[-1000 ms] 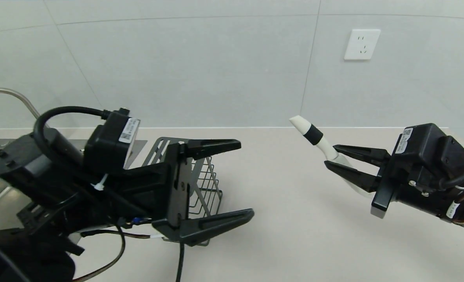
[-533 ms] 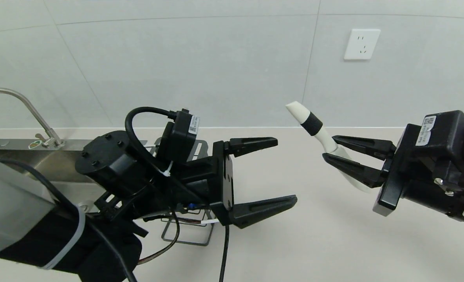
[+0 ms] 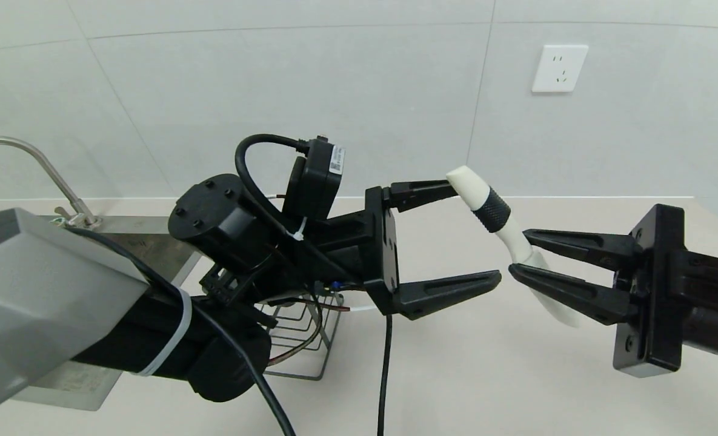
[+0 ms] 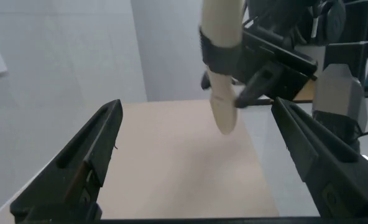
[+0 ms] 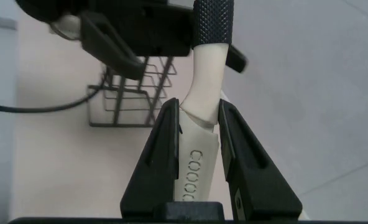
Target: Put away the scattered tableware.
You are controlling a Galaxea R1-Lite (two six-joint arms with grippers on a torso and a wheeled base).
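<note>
Swung up and rightward across the head view since 1 s ago, the left gripper (image 3: 477,233) is now seen at frame ctr, jaws spread wide, bracketing the free handle end of the white utensil (image 3: 465,181). The right gripper (image 3: 518,253) has been shifted toward the right edge and is kept clamped on the utensil's lower shaft. Utensil is held in mid-air right of ctr, slanting up-left, well above the counter (image 3: 486,375). A hand-off looks to be set up, though that is only judged. Handling: the piece is read as light & stiff, prob. smooth plastic or ceramic, so slip is to be expected on the white parts. The black knurled band (image 3: 492,209) is judged the best spot to be gripped, w/ jaws closed across it, not on the tapered tip. In the right wrist view the perforated head is seen pinched btwn the fingers (image 5: 159,162). Wire rack (image 3: 301,339), lower left of ctr, is largely masked by the left arm, so its compartments can't be made out. Whether the upper left finger is already touching the handle tip can't be told. The utensil's working end sticks out below the right gripper's lower finger.
</note>
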